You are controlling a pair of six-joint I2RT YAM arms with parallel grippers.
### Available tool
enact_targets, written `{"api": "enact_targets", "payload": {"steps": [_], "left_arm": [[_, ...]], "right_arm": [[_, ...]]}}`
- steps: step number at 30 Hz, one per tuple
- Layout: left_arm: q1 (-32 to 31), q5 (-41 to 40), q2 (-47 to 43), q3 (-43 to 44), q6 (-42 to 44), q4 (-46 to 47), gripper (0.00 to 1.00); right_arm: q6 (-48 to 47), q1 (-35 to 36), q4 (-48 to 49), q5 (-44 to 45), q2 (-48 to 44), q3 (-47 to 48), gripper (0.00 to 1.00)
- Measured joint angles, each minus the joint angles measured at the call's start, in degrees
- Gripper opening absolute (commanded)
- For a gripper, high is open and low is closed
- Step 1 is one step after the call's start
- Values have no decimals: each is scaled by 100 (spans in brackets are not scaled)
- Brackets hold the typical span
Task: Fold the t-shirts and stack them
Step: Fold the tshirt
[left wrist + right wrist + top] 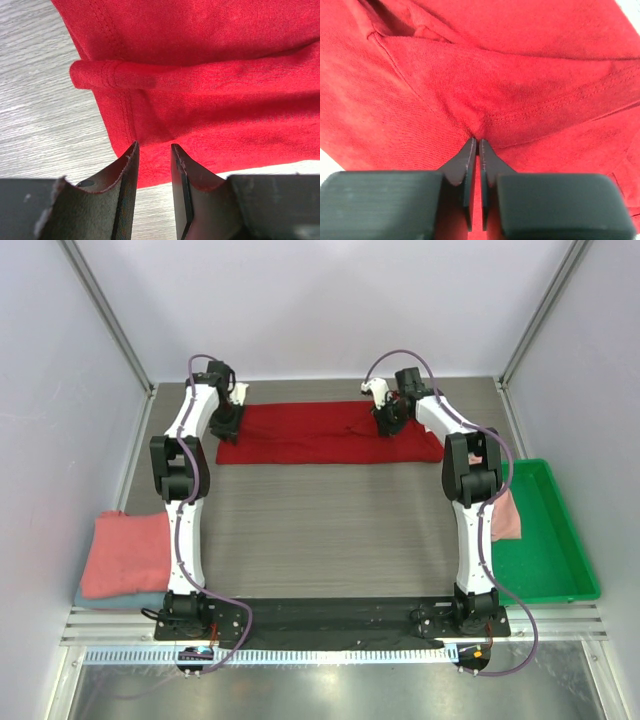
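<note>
Now: deep red t-shirt (320, 435) lies as a long band across the far side of the table (320, 530). Right gripper (477, 141) pinched tight on a puckered fold; left gripper (154, 147) jaws slightly apart at the shirt's left end.

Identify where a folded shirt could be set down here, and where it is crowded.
Free: the bare table centre, bordered by the red t-shirt beyond, the pink t-shirt stack left, the green tray right. Crowded: the far strip, where the left gripper and right gripper meet the red t-shirt.
</note>
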Motion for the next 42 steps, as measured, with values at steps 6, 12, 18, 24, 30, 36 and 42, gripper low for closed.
{"api": "enact_targets", "payload": {"steps": [6, 12, 18, 24, 30, 36, 42], "left_arm": [[-7, -39, 0, -2, 2, 0, 33], [-11, -42, -57, -103, 133, -7, 37], [-20, 177, -656, -802, 721, -13, 42], [-249, 256, -1939, -2221, 2116, 188, 45], [-577, 225, -2033, -2590, 2981, 256, 45], [-518, 186, -1563, -2579, 3195, 295, 45], [-511, -33, -1239, -2487, 3285, 474, 45]], "right_arm": [[-31, 61, -120, 9, 13, 361, 7], [52, 284, -57, 114, 529, 2098, 39], [199, 522, 258, 354, 612, 2409, 48], [223, 546, 249, 487, 68, 1228, 48], [212, 461, 186, 614, -481, 494, 48], [146, 439, 188, 695, -813, 212, 48], [133, 442, 184, 713, -868, 129, 48]]}}
